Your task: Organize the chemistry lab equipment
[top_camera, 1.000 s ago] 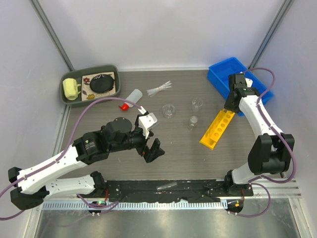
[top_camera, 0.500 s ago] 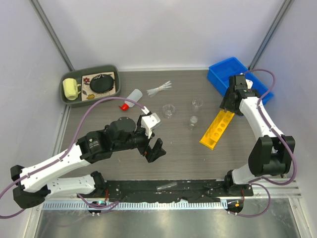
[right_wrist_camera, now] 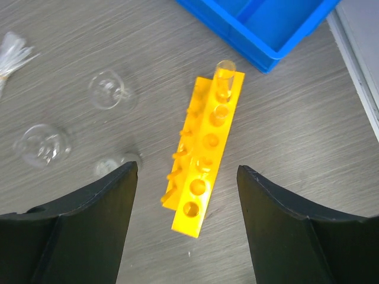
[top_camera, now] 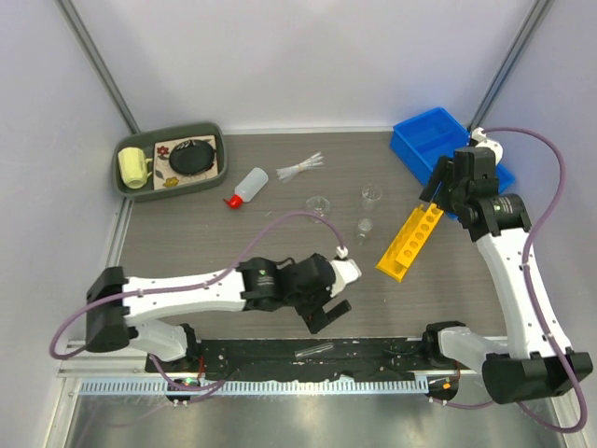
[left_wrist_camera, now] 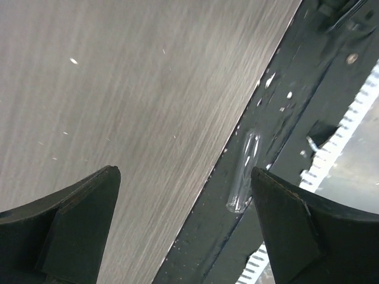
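Top external view: the white squeeze bottle with red cap (top_camera: 244, 185), thin clear pipettes (top_camera: 300, 169) and small clear glass beakers (top_camera: 318, 205) lie unsorted on the tabletop (top_camera: 187, 233). The left gripper (left_wrist_camera: 183, 173), spread and empty, hovers over a clear glass tube (left_wrist_camera: 243, 174); the right gripper (right_wrist_camera: 186, 171), also spread, hangs over the long yellow rack (top_camera: 409, 243), which holds one tube (right_wrist_camera: 225, 74).

Your top view looks steeply down from high at the near side, over the whole bench (top_camera: 187, 219). Your left wrist view sits close above the near edge, sharing the clear tube (left_wrist_camera: 244, 168) with it. Your right wrist view looks down from higher, sharing the yellow rack (right_wrist_camera: 207, 160).
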`<action>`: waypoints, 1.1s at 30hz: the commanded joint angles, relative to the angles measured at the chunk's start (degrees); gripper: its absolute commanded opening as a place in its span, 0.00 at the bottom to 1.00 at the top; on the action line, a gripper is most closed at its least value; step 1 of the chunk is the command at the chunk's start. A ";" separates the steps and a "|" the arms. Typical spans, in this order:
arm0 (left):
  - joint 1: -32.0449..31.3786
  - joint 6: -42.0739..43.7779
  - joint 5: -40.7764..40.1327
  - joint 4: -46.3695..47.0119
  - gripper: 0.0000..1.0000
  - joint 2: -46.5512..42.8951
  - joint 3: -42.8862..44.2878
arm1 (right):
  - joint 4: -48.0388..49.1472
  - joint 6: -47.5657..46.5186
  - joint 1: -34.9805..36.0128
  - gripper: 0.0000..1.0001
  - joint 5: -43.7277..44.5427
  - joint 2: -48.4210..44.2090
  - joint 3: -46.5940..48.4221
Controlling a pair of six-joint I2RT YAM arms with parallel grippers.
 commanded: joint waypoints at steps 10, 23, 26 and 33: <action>-9.86 -9.95 -10.04 -5.65 0.96 9.86 0.88 | -3.03 0.24 12.21 0.74 -1.83 -6.83 -0.45; -16.55 -18.83 -10.83 -4.07 0.93 9.51 -4.48 | -4.61 0.68 14.67 0.74 -2.53 -10.43 -2.65; -16.55 -19.63 -10.57 -2.75 0.92 8.99 -6.33 | -4.87 0.94 14.76 0.73 -2.54 -10.96 -2.91; -16.55 -20.07 -9.16 -0.03 0.86 9.16 -9.14 | -4.87 1.64 15.20 0.73 -3.24 -11.31 -3.79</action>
